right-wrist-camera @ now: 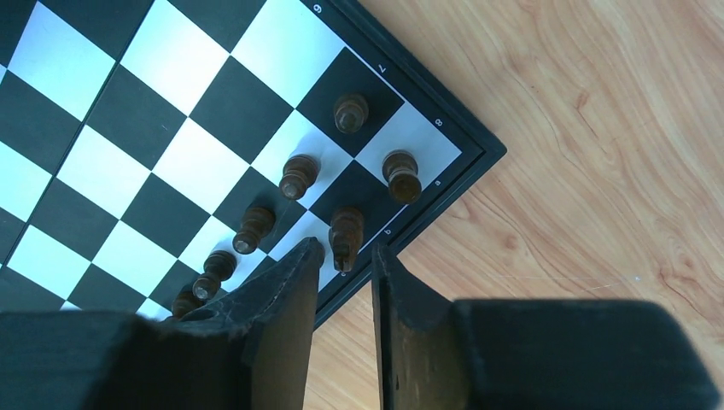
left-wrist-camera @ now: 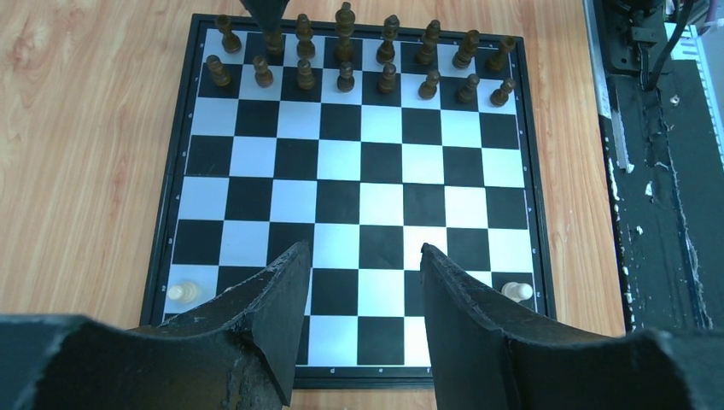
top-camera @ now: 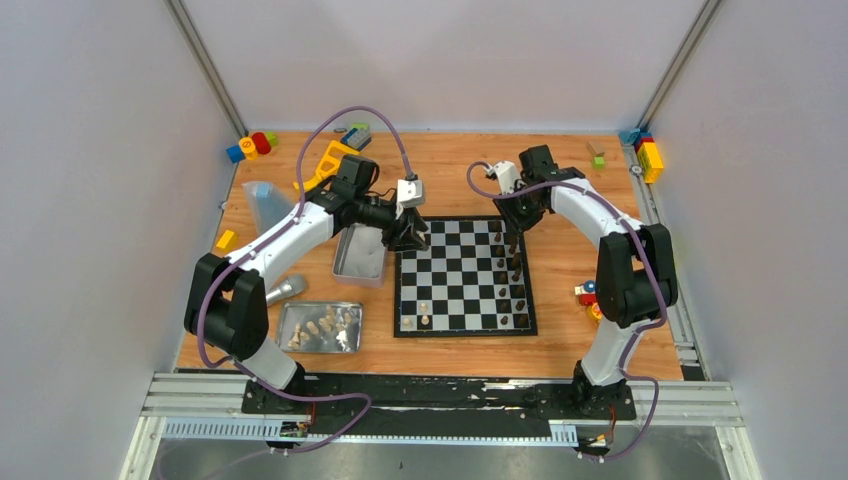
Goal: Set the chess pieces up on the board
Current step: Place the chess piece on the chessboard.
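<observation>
Plain pale walls (top-camera: 440, 60) enclose a wooden table (top-camera: 450, 170) under even light

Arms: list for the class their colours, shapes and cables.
The left arm and right arm have white rounded links between black joints. A purple cable loops along each. The left gripper and right gripper each have two black, tapering, scuffed fingers.

The board (right-wrist-camera: 410, 94) reads 6, 7, 8, a, b.

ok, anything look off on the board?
Nothing stands out: dark pieces stand upright in two tidy rows on the board. Only oddity is ragged, chipped padding on the left tool fingers.
</observation>
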